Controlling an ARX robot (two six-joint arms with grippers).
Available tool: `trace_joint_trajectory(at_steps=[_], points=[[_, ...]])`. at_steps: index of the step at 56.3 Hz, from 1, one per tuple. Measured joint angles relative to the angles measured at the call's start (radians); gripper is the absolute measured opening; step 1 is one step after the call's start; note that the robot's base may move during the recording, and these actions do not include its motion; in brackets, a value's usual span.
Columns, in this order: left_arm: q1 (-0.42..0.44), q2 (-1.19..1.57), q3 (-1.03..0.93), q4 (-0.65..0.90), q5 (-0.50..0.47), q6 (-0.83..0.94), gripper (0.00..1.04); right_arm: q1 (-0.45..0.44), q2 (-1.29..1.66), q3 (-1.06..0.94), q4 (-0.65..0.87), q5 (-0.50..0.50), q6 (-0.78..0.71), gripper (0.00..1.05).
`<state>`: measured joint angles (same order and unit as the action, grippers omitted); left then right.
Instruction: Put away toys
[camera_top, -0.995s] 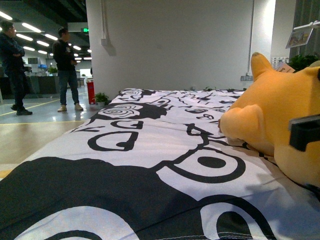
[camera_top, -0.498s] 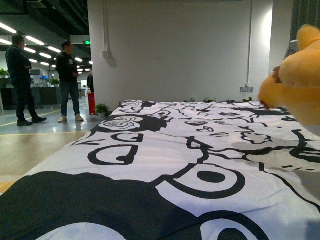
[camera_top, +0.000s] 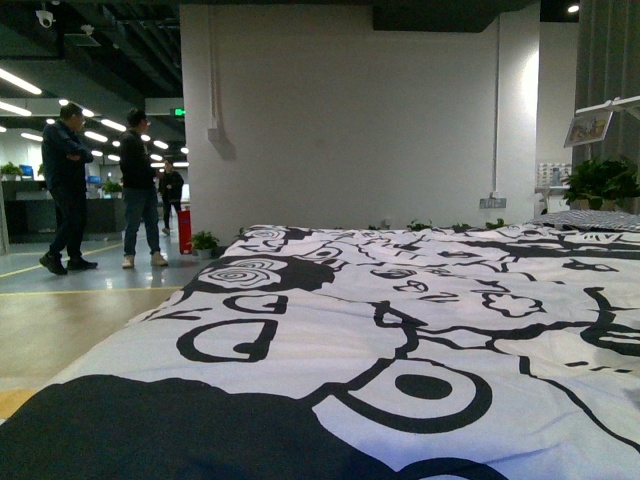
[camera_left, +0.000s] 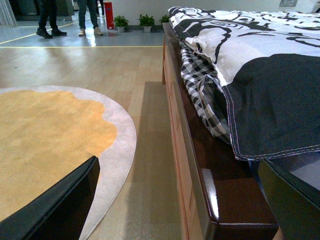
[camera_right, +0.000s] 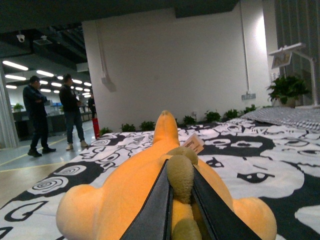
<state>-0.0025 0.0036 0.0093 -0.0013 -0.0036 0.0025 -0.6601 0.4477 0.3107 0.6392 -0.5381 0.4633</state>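
A second ago the plush toy (camera_right: 115, 200) lies on the bed cover (camera_top: 330, 330) at the right of my front view. Half a second ago it hangs higher at that edge, and now the front view shows only the black-and-white cover. The right wrist view tells me where it went: my right jaws are clenched on one of the olive spikes along its back, with the orange body stretching ahead of them and the cover beyond. I judge the pickup done and the carry to wherever toys are kept as what remains; no bin or basket shows in any view. My left jaws hang spread wide with nothing between them, low beside the wooden bed frame (camera_left: 200, 165), over the floor near the round rug (camera_left: 45, 140). By count: one toy, one white label (camera_right: 192, 142) on it, one bed, one rug, and three people (camera_top: 65, 190) standing far off to the left in the hall.
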Motion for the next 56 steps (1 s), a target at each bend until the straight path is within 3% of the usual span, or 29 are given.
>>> trace_joint_trajectory(at_steps=[15,56], points=[[0.000,0.000,0.000,0.000,0.000,0.000,0.98,0.085,-0.091,-0.068,-0.141,0.064,-0.049,0.07],[0.000,0.000,0.000,0.000,0.000,0.000,0.98,0.158,-0.149,-0.087,-0.277,0.142,-0.151,0.07]])
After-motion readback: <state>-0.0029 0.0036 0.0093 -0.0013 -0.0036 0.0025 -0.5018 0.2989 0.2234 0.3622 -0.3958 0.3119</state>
